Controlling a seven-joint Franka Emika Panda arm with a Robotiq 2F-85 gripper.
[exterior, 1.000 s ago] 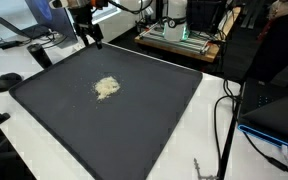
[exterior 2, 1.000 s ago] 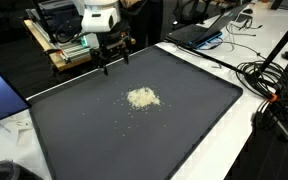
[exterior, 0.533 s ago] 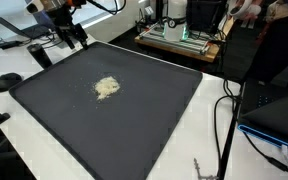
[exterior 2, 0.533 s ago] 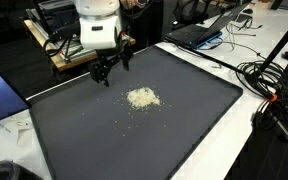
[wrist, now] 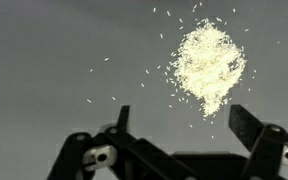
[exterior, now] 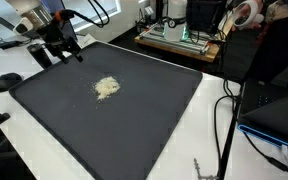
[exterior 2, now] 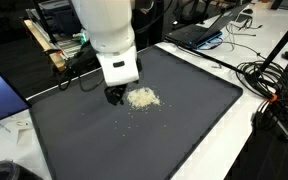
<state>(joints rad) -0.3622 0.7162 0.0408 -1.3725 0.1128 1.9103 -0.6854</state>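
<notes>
A small heap of pale grains lies near the middle of a dark grey mat. My gripper hangs over the mat just beside the heap, with its white wrist body above it. In the wrist view the heap sits ahead and slightly right, with loose grains scattered round it. My gripper is open, its two dark fingers wide apart with only bare mat between them. It touches nothing.
The mat lies on a white table. A black rounded object sits off one corner. Cables run along one side beside laptops. A wooden rack of electronics stands behind.
The arm has swung from the mat's far edge inward and come down close to the grain heap. The gripper has stayed open throughout.
</notes>
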